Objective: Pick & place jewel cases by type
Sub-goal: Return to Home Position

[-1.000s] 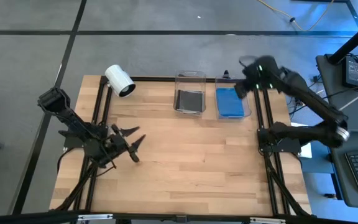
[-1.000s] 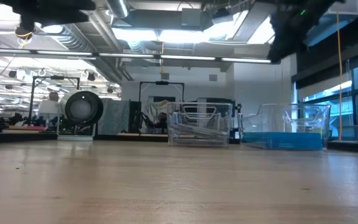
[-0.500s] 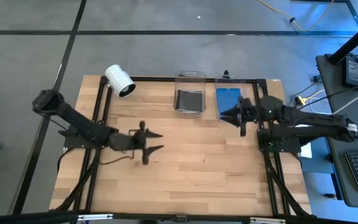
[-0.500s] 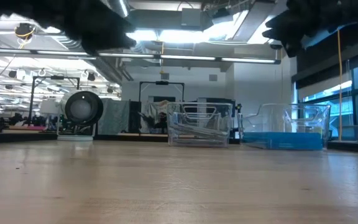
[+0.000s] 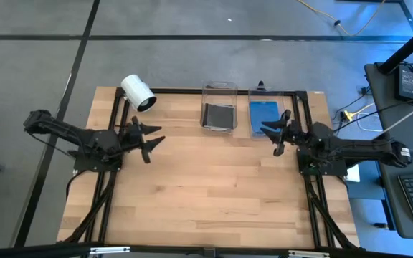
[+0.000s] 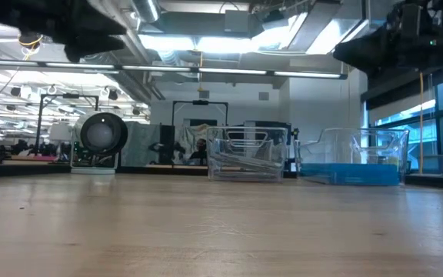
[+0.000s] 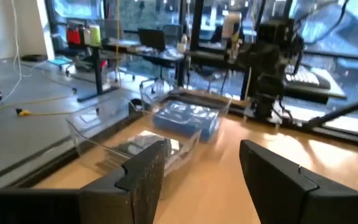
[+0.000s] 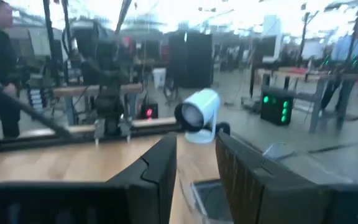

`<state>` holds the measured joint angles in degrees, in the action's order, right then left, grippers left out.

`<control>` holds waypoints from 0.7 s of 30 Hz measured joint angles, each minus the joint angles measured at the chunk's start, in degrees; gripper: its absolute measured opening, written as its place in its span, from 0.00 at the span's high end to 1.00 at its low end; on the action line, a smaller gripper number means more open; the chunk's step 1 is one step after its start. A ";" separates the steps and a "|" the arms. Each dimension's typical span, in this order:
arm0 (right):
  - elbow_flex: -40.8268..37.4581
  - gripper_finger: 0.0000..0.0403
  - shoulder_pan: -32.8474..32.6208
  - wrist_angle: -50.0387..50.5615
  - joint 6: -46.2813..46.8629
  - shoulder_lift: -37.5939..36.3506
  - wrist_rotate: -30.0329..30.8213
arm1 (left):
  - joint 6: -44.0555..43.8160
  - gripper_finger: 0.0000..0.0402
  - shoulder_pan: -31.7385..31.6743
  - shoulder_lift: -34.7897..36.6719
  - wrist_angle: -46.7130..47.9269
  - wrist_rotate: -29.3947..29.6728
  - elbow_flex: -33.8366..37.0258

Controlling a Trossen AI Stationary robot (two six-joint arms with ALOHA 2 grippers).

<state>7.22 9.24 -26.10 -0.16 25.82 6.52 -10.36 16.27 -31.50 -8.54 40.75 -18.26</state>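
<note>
The thin, dark grey plastic jewel cases (image 5: 219,115) lie flat in the left clear rectangular plastic bin (image 6: 244,142). The translucent blue jewel cases (image 5: 265,118) lie in the right clear bin (image 6: 360,146). Both bins stand side by side at the far edge of the wooden table (image 5: 214,193). You cannot count the cases in either stack, but none shows outside the bins, so the sorting looks done and only the retreat home is left.

Your right gripper (image 5: 271,137) hangs just beside the right bin's near corner, with its jaws apart and nothing in them. Draw it back toward its own right side before you fold the arm, so that no finger clips the bin wall or nudges the blue cases.

Your left gripper (image 5: 151,140) is also open and empty. It is well apart from the bins and near the white cylindrical camera (image 5: 138,93). Fold it away from the camera, and move slowly.
</note>
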 joint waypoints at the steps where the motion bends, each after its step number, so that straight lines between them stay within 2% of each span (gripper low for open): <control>1: -0.86 0.71 0.26 -1.57 -0.17 -0.29 -0.03 | 0.42 0.49 -0.29 2.00 0.13 -0.28 1.11; 6: -2.67 0.71 1.37 -2.54 -0.19 -0.76 0.45 | -1.36 0.49 -1.76 10.34 3.62 -1.44 7.31; 9: -3.78 0.71 2.41 -2.38 1.28 -1.10 2.70 | -2.24 0.49 -2.71 14.40 3.79 -1.48 11.13; 15: -6.83 0.71 4.64 -0.91 4.38 -4.85 2.91 | -2.65 0.49 -4.69 21.11 3.14 -4.04 16.42; 21: -6.83 0.71 5.72 2.83 6.16 -10.94 -1.94 | -2.25 0.49 -6.69 24.61 3.98 -6.22 17.76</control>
<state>0.38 14.96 -23.27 6.01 14.88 4.58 -12.61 9.57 -6.89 -4.55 34.52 -0.49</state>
